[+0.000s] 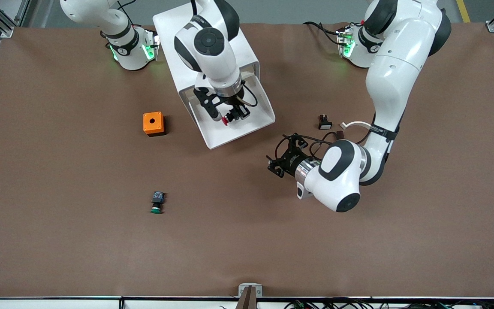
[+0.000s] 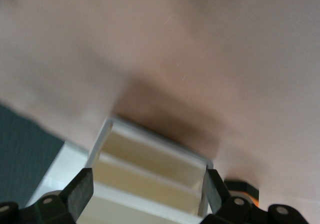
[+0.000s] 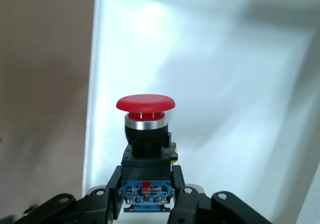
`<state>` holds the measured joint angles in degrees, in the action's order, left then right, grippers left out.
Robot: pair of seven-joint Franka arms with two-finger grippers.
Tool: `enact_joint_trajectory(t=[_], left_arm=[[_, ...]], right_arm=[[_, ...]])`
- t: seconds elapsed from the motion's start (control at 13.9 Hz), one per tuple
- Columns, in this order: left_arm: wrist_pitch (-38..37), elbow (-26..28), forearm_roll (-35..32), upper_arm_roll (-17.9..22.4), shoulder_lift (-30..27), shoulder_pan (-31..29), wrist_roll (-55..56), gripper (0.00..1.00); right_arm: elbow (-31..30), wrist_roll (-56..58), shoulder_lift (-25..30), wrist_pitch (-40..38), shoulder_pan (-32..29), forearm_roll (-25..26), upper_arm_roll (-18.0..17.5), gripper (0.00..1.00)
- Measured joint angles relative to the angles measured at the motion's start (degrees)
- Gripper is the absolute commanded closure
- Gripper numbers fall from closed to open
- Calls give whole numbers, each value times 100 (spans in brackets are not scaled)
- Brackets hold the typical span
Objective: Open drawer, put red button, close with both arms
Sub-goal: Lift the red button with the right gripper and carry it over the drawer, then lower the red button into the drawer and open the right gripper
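Observation:
The white drawer [image 1: 212, 138] stands pulled out of its cabinet [image 1: 172, 30] toward the front camera. My right gripper [image 1: 232, 114] hangs over the open drawer, shut on the red button [image 1: 226, 121]. In the right wrist view the red button [image 3: 145, 104] shows its red cap over the drawer's white floor [image 3: 225, 84], and the right gripper [image 3: 146, 194] clamps its black and blue body. My left gripper [image 1: 278, 159] is open and well above the table, beside the drawer's front corner toward the left arm's end. In the left wrist view the left gripper [image 2: 147, 191] holds nothing, and the drawer [image 2: 150, 159] lies ahead of it.
An orange box [image 1: 153, 123] with a round hole sits beside the drawer toward the right arm's end. A green-capped button [image 1: 157, 202] lies nearer the front camera than the box. A small black and white part [image 1: 324, 122] rests near the left arm's forearm.

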<state>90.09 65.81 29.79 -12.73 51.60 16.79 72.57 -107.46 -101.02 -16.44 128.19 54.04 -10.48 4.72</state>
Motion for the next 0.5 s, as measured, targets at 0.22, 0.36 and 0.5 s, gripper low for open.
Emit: enact_joint_trajectory(t=[0.22,0.36,0.5], left_arm=[[606,-6,-1001,-7,-234,116,-430,1],[1035,-9,-1575,-30,-369,192,-521,1],[1361,-8,-2009,-41,-481,269,-539,1]], right_arm=[[5,-301,-113,29,115,0,3,92],[11,-381,-165,29,153,0,3,53],[40,-389,-239,29,158,0,5,0]])
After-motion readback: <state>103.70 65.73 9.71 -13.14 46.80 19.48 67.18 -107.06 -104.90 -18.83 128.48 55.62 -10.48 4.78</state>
